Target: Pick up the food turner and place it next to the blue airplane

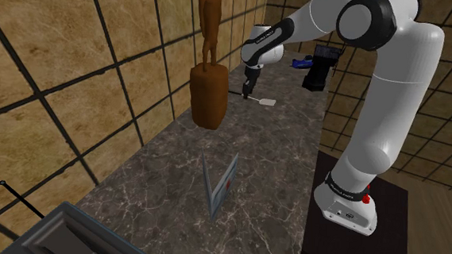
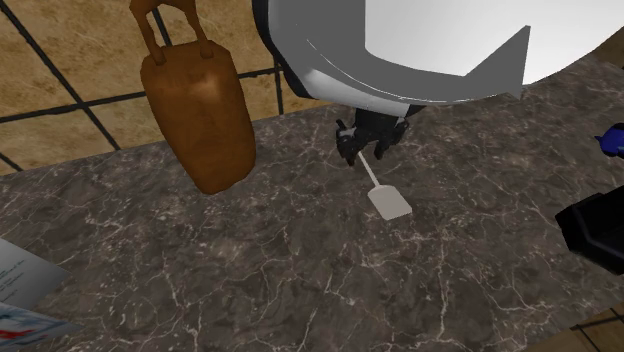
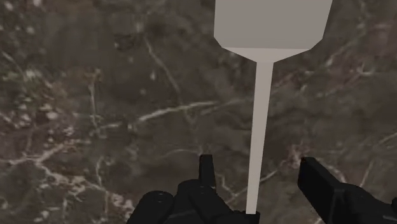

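- White arm (image 1: 390, 98) rises from the stand (image 1: 392, 217) at lower right and reaches up and left over the dark marbled counter (image 1: 155, 177).
- Black gripper (image 1: 250, 87) hangs over the counter's far part, with the pale food turner (image 1: 268, 103) just below it; contact cannot be made out.
- Tall brown object (image 1: 209, 91) stands left of the gripper, by the tiled wall (image 1: 70, 67).
- Blue airplane (image 1: 299, 63) lies farther back, beside a black object (image 1: 318, 74).
- Grey folded card (image 1: 219, 182) stands mid-counter.

1. Food turner (image 2: 388, 203): pale grey, with a thin straight handle and a flat squarish blade, toward the far end of the marble counter (image 2: 300, 280), nearer its wall edge.
2. Blue airplane (image 1: 299, 63): dark blue, partly hidden, at the counter's far end, beyond the turner.
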